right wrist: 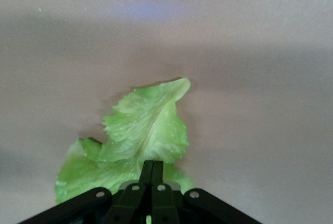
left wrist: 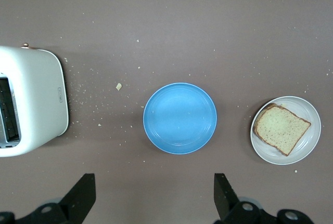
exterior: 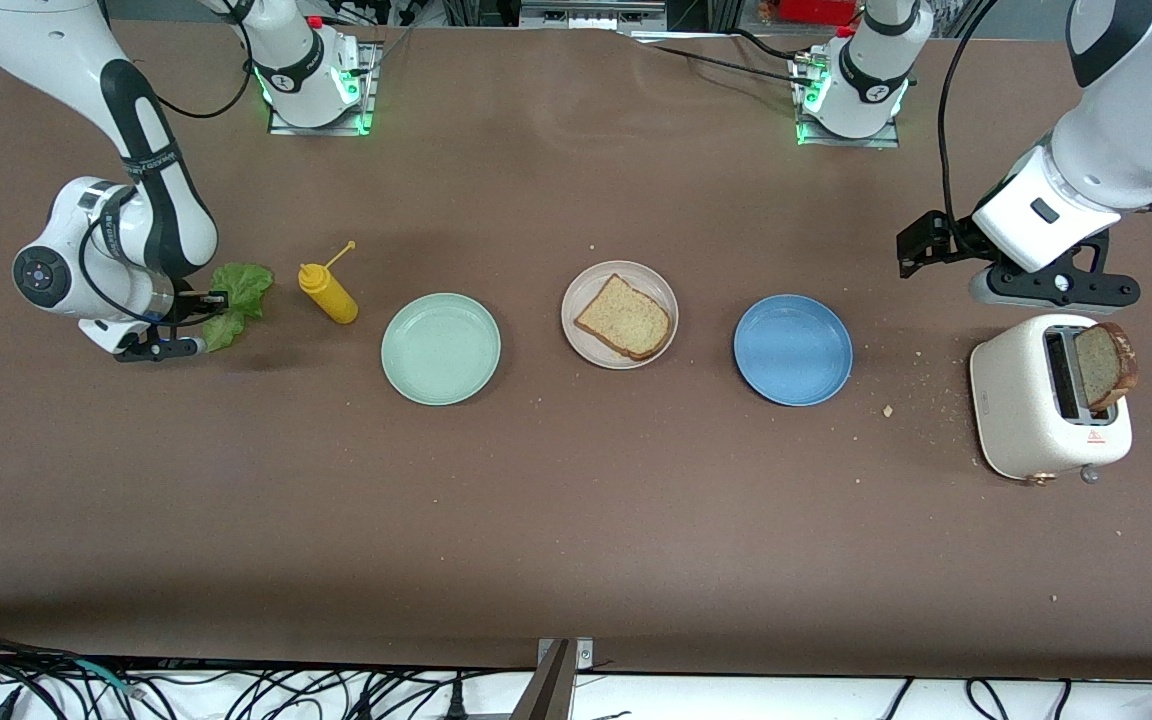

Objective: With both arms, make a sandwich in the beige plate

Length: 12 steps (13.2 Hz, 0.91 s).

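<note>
Roughly a third done: the beige plate has one bread slice lying flat on it, tan with a brown crust; lettuce and the second slice, upright in the toaster, are left. Left gripper waits over the table by the toaster, fingers spread, plate well out ahead of them. Right gripper fingers are pressed together, pinching the ruffled green lettuce leaf at its edge

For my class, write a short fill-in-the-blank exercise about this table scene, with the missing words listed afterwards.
1. The right gripper is shut on the ____ leaf.
2. One bread slice lies on the ____ plate.
3. Another bread slice stands in the ____.
4. The left gripper, over the table beside the blue plate, is ____.

Missing words: lettuce; beige; toaster; open
</note>
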Each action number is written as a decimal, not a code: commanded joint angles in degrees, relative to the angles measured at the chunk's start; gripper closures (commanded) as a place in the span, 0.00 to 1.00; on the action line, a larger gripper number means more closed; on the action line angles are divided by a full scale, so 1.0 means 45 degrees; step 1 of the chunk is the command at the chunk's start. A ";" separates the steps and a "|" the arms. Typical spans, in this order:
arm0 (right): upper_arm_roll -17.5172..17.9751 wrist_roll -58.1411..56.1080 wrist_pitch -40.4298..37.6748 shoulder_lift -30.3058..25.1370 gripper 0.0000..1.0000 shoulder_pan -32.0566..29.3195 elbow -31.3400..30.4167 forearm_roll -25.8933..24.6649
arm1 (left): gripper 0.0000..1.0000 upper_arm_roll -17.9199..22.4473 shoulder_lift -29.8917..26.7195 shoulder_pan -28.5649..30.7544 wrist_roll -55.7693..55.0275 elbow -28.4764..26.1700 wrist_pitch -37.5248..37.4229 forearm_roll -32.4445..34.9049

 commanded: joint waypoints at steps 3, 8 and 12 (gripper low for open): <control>0.0158 0.0126 -0.3787 -0.0761 1.00 -0.0190 0.2546 -0.0716 | 0.00 -0.0027 0.0118 0.0015 -0.0124 0.0351 -0.0225 0.0300; 0.0235 0.0689 -0.6298 -0.0607 1.00 -0.0171 0.4313 -0.0716 | 0.00 -0.0007 0.0118 0.0035 -0.0124 0.0351 -0.0225 0.0300; 0.0839 0.2000 -0.5110 -0.0586 0.61 -0.0171 0.2987 -0.0696 | 0.00 -0.0007 0.0098 0.0035 -0.0085 0.0351 -0.0225 0.0300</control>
